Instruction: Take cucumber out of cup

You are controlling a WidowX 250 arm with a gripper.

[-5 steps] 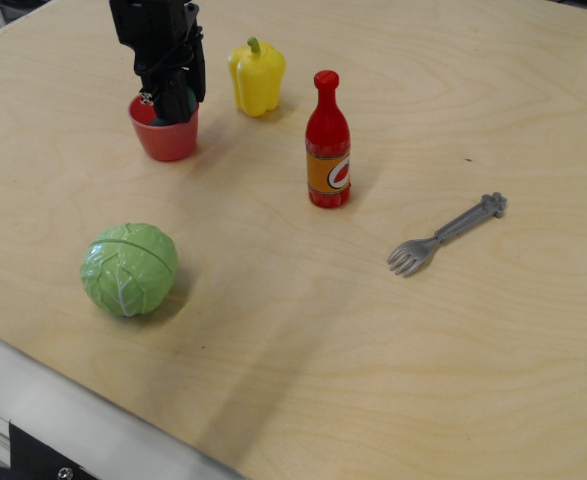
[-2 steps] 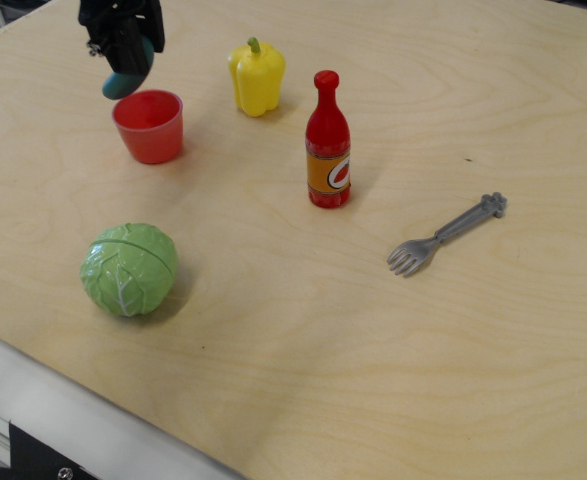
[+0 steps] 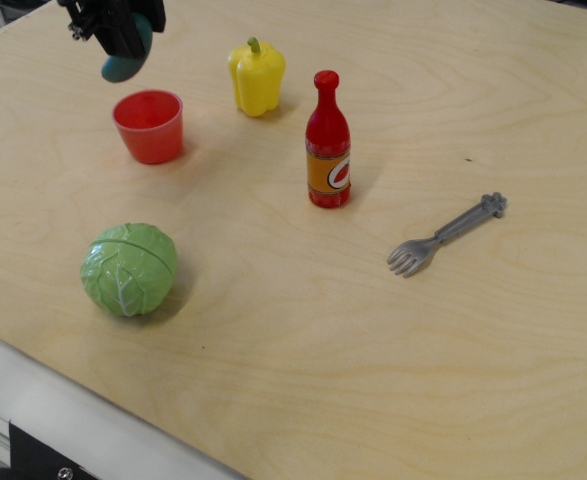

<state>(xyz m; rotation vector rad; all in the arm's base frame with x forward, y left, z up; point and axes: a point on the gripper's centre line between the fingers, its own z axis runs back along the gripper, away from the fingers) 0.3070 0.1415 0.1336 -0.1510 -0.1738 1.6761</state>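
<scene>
The small red cup point(image 3: 149, 125) stands upright at the back left of the wooden table, and its inside looks empty. My black gripper point(image 3: 121, 38) is at the top left, above and a little behind-left of the cup, mostly cut off by the frame edge. It is shut on the dark teal cucumber point(image 3: 125, 62), whose rounded lower end sticks out below the fingers, clear of the cup's rim.
A yellow bell pepper point(image 3: 257, 76) stands right of the cup. A red bottle with an orange label point(image 3: 328, 142) is upright near the middle. A light-green cabbage ball point(image 3: 129, 269) lies front left. A grey fork point(image 3: 445, 235) lies at the right. The table's front-left edge point(image 3: 83, 420) is metal.
My gripper was down inside the cup a second ago. It has risen up and to the left with the cucumber, now clear of the cup, which shifted slightly left.
</scene>
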